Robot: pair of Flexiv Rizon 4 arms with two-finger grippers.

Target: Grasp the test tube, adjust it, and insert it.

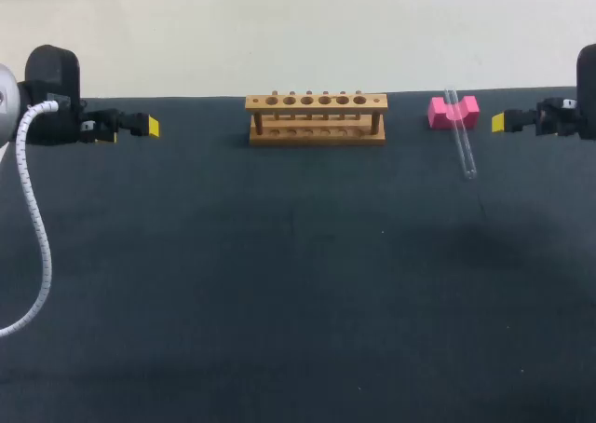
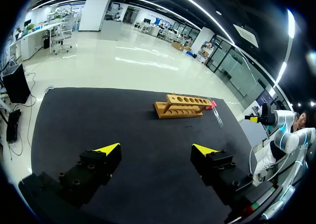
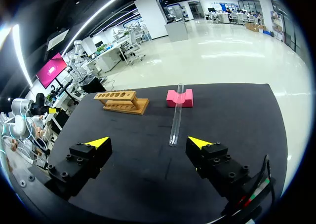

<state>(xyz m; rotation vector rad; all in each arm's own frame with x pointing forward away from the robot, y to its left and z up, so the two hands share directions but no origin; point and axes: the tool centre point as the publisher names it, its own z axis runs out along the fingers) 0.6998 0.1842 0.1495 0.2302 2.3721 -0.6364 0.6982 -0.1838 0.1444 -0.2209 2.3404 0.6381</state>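
Observation:
A clear glass test tube [image 1: 461, 134] leans with its upper end on a pink notched block [image 1: 453, 112], its lower end on the dark table mat. Left of it stands a wooden rack [image 1: 317, 118] with a row of empty holes. My right gripper [image 1: 499, 122] hovers open at the table's right edge, just right of the block; in its wrist view the tube [image 3: 176, 116] lies ahead of the gripper [image 3: 149, 143]. My left gripper [image 1: 149, 127] is open at the far left edge, well away from the rack [image 2: 182, 106] and tube [image 2: 217, 118].
A white braided cable [image 1: 35, 227] hangs from my left arm over the mat's left side. The black mat [image 1: 298, 283] covers the table out to its edges.

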